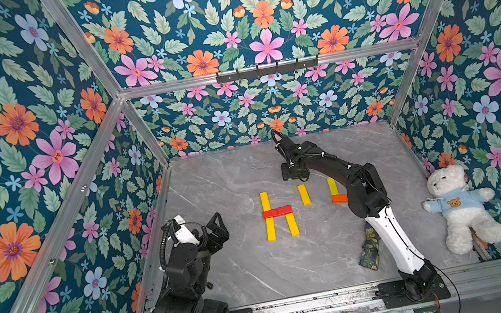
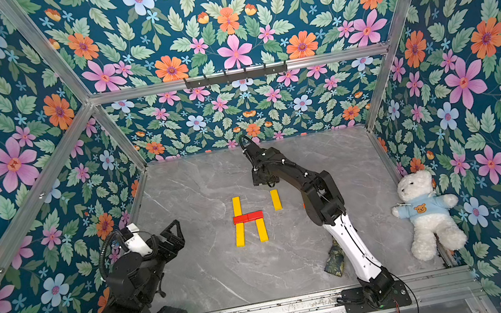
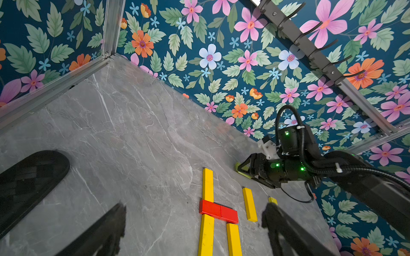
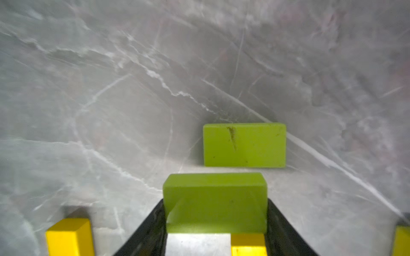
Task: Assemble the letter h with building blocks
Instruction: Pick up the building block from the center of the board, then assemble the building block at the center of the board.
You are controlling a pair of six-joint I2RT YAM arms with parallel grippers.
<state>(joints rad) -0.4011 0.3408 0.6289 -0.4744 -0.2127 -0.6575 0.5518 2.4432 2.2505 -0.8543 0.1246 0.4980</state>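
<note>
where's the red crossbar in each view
In a top view: red crossbar just below centre.
In a top view: just below centre too.
Left wrist: in view, meeting the yellow upright.
Right wrist: not in it.
Shared landmark: that yellow upright, in three views.

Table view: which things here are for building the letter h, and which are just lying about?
For the job: h shape of yellow and red blocks; loose yellow block; green block in the right gripper; second green block; orange block and the yellow one beside it.
Just lying about: teddy bear; floral cloth scrap.
</note>
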